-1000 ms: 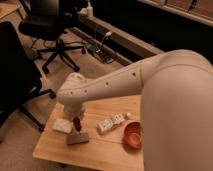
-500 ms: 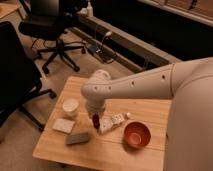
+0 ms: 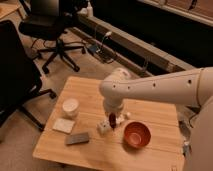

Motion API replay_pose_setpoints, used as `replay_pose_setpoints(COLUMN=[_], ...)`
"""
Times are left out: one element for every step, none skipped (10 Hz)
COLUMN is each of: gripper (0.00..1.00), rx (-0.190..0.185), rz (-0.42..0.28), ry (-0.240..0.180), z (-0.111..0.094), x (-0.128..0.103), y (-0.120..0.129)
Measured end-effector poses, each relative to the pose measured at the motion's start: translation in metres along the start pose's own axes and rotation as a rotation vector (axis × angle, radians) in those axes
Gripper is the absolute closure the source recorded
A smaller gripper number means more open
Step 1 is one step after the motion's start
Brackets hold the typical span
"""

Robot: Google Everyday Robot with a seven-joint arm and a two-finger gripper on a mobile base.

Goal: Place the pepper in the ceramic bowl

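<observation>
The pepper, small and dark red, hangs between the fingers of my gripper over the middle of the wooden table. The gripper is shut on it and points down from the white arm, which reaches in from the right. The ceramic bowl, round and orange-red, stands on the table just right of the gripper and slightly nearer, and it is empty. The pepper is a short way left of the bowl's rim, not over it.
A white cup stands at the table's left. A flat white pad and a grey block lie in front of it. A white packet lies under the gripper. Black office chairs stand behind and to the left.
The gripper has moved right across the table with the pepper, from near the white pad and cup to just left of the bowl.
</observation>
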Motion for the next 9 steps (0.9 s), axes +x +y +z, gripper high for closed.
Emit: replay_pose_setpoints(gripper=[0.98,0.98,0.98,0.98,0.98,0.97,0.92,0.89,0.89], rx=[0.02,0.04,0.055,0.079,0.111,0.133,0.166,0.194,0.206], rz=[0.02,0.042,0.057,0.073,0.082,0.088,0.099,0.119,0.142], ry=[-0.002,-0.011,-0.025,-0.061,-0.105,-0.134,-0.173,-0.206,-0.227], z=[-0.002,-0.005,-0.007,-0.011,-0.015,-0.017,-0.019,-0.019,-0.019], x=[0.002,0.005,0.006,0.004,0.002,0.002,0.002,0.002,-0.001], y=[-0.015,-0.031,-0.043,-0.059,-0.073,-0.081,-0.091,-0.102,-0.107])
